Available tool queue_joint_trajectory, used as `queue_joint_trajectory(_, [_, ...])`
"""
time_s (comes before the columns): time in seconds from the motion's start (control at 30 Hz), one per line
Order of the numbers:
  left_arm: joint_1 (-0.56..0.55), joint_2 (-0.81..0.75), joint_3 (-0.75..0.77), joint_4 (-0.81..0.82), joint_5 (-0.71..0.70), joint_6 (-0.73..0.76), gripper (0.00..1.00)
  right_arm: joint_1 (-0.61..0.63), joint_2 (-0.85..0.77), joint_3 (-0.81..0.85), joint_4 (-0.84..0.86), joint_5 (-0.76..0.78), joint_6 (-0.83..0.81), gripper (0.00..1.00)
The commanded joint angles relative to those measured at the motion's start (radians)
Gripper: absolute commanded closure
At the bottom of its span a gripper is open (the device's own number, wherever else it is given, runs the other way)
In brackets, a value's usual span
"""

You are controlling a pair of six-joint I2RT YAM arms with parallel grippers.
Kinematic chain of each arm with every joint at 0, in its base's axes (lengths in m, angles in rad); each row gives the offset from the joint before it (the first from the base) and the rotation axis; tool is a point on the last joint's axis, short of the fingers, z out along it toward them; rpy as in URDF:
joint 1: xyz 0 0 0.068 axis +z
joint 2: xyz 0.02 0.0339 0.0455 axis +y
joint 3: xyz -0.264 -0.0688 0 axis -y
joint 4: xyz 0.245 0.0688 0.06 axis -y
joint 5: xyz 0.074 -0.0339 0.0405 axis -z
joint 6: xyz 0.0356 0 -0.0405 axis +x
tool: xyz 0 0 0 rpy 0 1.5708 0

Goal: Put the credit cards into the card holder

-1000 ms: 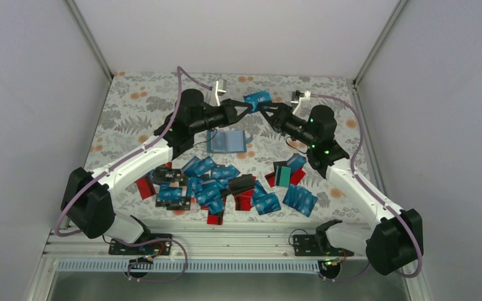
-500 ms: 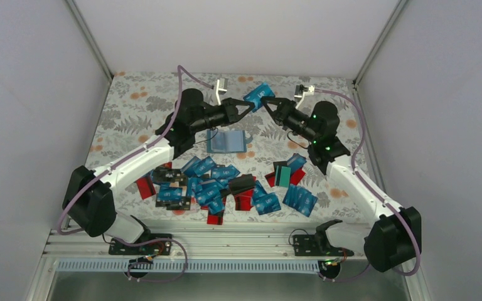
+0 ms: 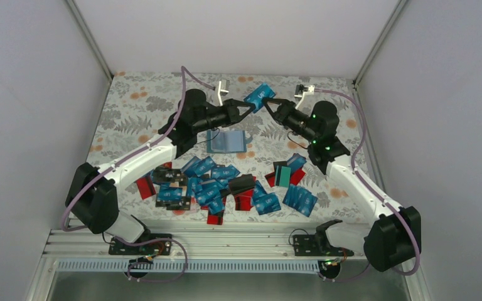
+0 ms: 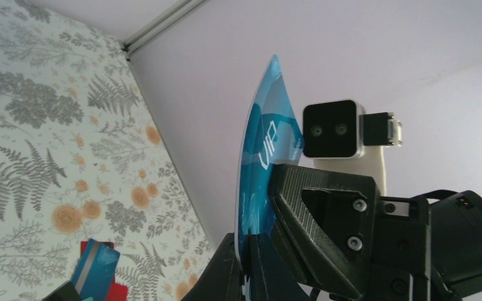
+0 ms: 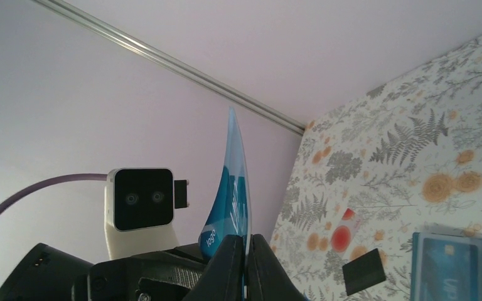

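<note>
Credit card, blue, up in the air toward twelve o'clock over the table in the top view. Pinched at once by the left claw from eight o'clock and the right claw from four o'clock, both clamped tight on it. Card holder lying open on the table just toward six o'clock, apart from both claws. Loose cards heaped further toward six o'clock. Probably a hand-over. Trouble from any tugging under a double grip: bending, cracking, or springing free and landing away from the holder. Surface printed with grey ferns and orange blooms. Plain pale walls on three sides, with metal rails in the far corners.

Left wrist view: same card edge-on, rising toward twelve o'clock and visibly bowed, lower edge nipped between closed fingers. Other arm's wrist camera at three o'clock. Bowing likely a sign of squeeze from both ends; with more push, risk of a crease or a flick out of the grip. Fern print at nine o'clock, wall seam at eleven.

Right wrist view: card again edge-on and curved, held at six o'clock by closed fingers. Holder on the print at four o'clock, a black card near it. Narrow hold near the edge, so some risk of slipping on a crooked release by either claw.
</note>
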Motion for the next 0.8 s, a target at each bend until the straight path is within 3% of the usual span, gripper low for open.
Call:
queue_joint_trajectory(0.0, [-0.003, -0.003, -0.014, -0.113, -0.06, 0.083, 0.95, -0.001, -0.033, 0.017, -0.034, 0.082, -0.106, 0.96])
queue_joint_trajectory(0.47, [0.079, -0.189, -0.122, -0.438, -0.379, 0.374, 0.83, -0.008, -0.074, -0.02, -0.149, 0.135, -0.329, 0.96])
queue_joint_trajectory(0.6, [0.119, -0.241, -0.111, -0.51, -0.333, 0.531, 0.77, -0.009, -0.051, -0.02, -0.138, 0.058, -0.413, 0.96])
queue_joint_trajectory(0.77, [0.161, -0.281, -0.077, -0.582, -0.12, 0.743, 0.63, -0.009, 0.024, -0.021, -0.08, -0.143, -0.482, 0.96])
